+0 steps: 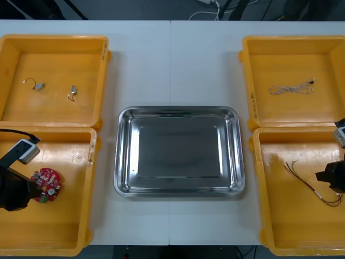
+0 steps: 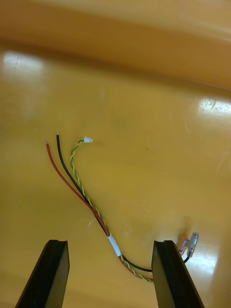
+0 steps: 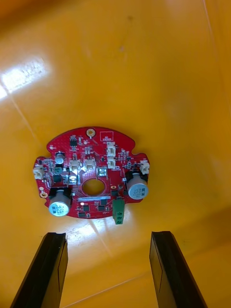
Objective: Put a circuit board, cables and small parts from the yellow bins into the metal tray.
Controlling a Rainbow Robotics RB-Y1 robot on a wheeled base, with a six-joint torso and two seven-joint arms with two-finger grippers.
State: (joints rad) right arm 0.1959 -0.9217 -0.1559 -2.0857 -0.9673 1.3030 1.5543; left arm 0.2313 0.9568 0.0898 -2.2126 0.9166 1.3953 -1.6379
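Across the whole front view, a light table [image 1: 172,59]. At the frame's sides, in pairs: upper-left yellow bin [image 1: 64,56], lower-left yellow bin [image 1: 64,226], upper-right yellow bin [image 1: 291,56], lower-right yellow bin [image 1: 291,226].

Centre of the frame, slightly low: metal tray [image 1: 123,156], bare and shiny, between the two pairs of bins.

Left edge, lower part: left arm [image 1: 13,191], reaching into the lower-left yellow bin. Left gripper [image 3: 108,236] spread wide, black fingers well apart, holding nothing, hanging just short of the circuit board [image 3: 91,173].

Right edge, lower part: right arm [image 1: 335,177], over the lower-right yellow bin. Right gripper [image 2: 110,243] likewise wide, nothing clamped.

Lower left of the front frame: round red circuit board [image 1: 47,185], flat on the bin floor beside the arm's tip.

Lower right: red, black and yellow-green cable [image 1: 310,183], loose on the bin floor. Seen from the right wrist, its bound end [image 2: 130,267] lying between the fingers, nearer one of them, its free ends fanned out beyond the tips.

Upper right: pale twisted cable [image 1: 291,88], lying alone.

Upper left: two small metal parts [image 1: 39,84] [image 1: 72,93], near each other, not touching.
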